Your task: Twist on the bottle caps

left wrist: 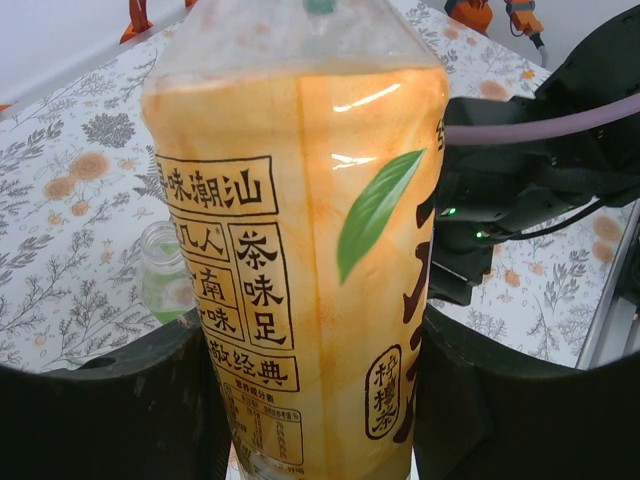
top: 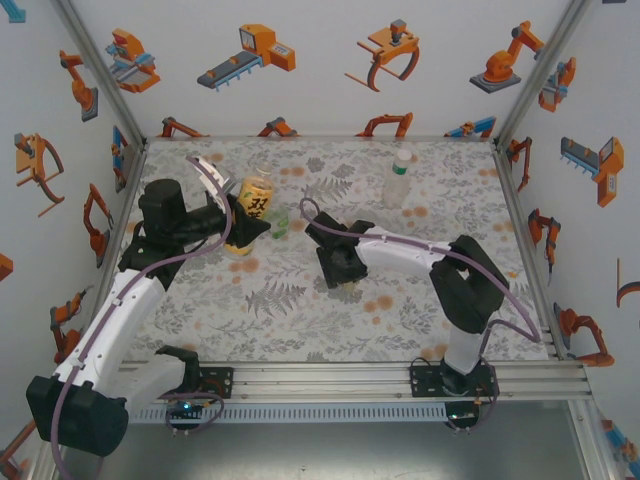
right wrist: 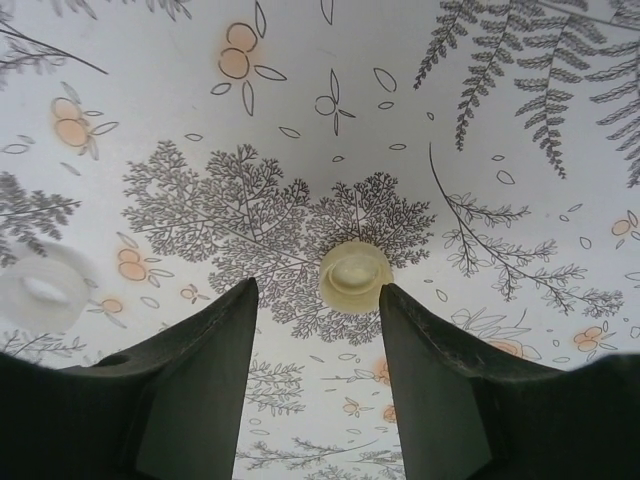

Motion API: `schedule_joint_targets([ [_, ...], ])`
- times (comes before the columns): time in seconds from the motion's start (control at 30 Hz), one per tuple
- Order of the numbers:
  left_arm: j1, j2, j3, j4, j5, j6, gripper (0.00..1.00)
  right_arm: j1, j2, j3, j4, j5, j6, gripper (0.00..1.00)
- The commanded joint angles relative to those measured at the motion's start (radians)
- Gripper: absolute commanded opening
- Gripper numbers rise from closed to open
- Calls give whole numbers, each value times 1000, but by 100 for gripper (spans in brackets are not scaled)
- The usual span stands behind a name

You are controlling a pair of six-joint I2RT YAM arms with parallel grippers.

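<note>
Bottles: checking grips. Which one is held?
The yellow bottle, clamped in the left gripper; the small green bottle and the clear bottle at the back stand free.

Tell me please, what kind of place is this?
Probably a robot test cell in a lab, not a home: white walls printed with orange robot pictures, aluminium frame posts, and a left arm and right arm bolted to a rail at a floral-covered table.

Reaches forward with the left arm (top: pixel 115 320); clamps the left gripper (left wrist: pixel 316 345) on both sides of the upright yellow bottle (top: pixel 256 197). Folds the right arm (top: pixel 415 252) inward at the elbow; points the right gripper (right wrist: pixel 316 292) down, fingers (right wrist: pixel 205 385) apart, nothing held.
</note>
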Motion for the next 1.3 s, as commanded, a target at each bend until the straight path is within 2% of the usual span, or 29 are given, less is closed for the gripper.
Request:
schedule_joint_targets([
  [0.0,2,-1,6,9,27,-6,0,-9,-72,-41,42,-13,39,52],
  [0.2,2,-8,3,9,28,-5,0,-46,-123,-137,140,-65,89,52],
  [0.5,2,-2,3,11,28,-7,0,-51,-103,-150,162,-78,93,52],
  [1.27,2,5,5,11,28,-7,0,-51,-67,-126,114,-39,69,52],
])
